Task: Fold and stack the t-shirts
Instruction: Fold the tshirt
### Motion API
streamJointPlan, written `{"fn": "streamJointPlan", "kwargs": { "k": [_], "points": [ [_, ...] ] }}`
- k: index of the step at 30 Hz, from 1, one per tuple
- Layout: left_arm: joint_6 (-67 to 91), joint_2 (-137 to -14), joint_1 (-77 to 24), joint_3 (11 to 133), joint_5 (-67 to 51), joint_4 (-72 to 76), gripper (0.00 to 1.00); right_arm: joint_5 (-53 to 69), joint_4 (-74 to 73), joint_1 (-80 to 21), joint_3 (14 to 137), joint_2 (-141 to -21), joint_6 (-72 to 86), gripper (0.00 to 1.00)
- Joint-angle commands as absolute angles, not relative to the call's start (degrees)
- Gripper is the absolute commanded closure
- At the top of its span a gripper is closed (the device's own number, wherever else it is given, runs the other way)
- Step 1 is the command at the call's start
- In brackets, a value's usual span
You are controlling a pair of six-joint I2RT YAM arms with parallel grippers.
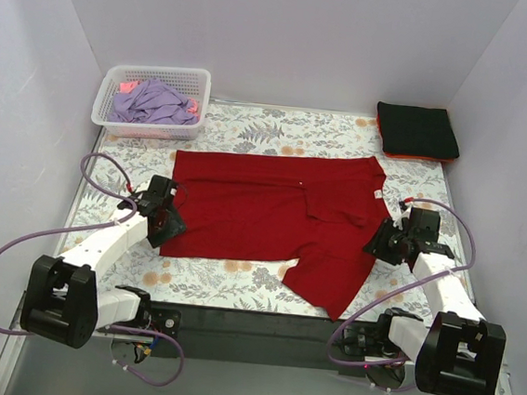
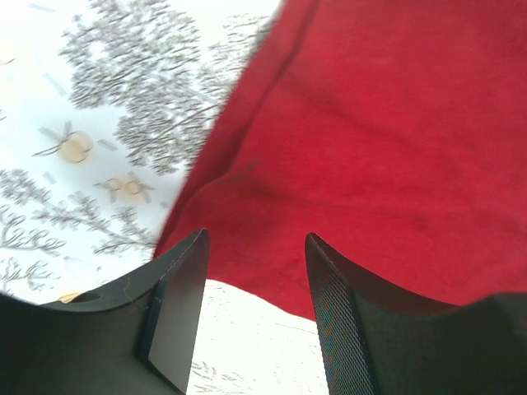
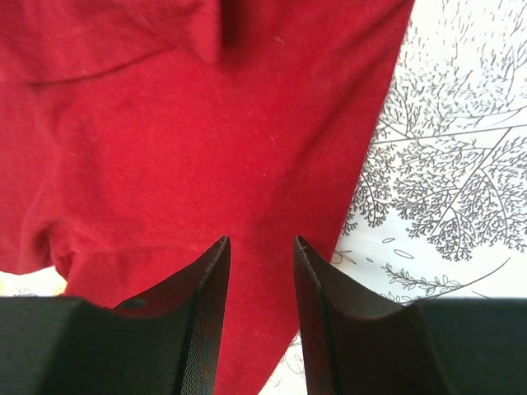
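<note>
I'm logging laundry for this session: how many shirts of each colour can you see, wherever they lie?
Deep-red shirt, spread flat: 1
Black shirt, folded, far right: 1
Orange-red shirt, under the black one: 1
Lavender shirt, in the basket: 1
Pink shirt, in the basket, mostly hidden: at least 1
Total: 5 showing
</note>
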State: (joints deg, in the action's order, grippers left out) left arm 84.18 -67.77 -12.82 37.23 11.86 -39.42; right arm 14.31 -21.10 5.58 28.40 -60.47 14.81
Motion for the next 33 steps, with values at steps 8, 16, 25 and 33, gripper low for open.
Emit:
{"fn": "streamJointPlan", "kwargs": {
  "k": [8,16,25,33],
  "points": [
    [90.9,-68.9,-12.7,36.9,18.7,-44.3,0.51,14.5,-22.4,2.6,31.4,-62.6,13.2,0.57],
    [93.3,-73.1,-12.7,36.7,17.7,-45.0,0.51,14.7,-22.1,2.0,30.9,-60.8,12.5,0.57],
    [95.5,-74.1,-12.7,37.8,20.0,-48.8,0.79,15.9,-21.2,2.0,30.6,-61.1,12.5,0.57],
    [97.0,-68.8,-12.7,41.2,19.1,-55.5,1.0,15.0,-21.3,2.0,30.5,-60.8,12.6,0.57]
  ]
}}
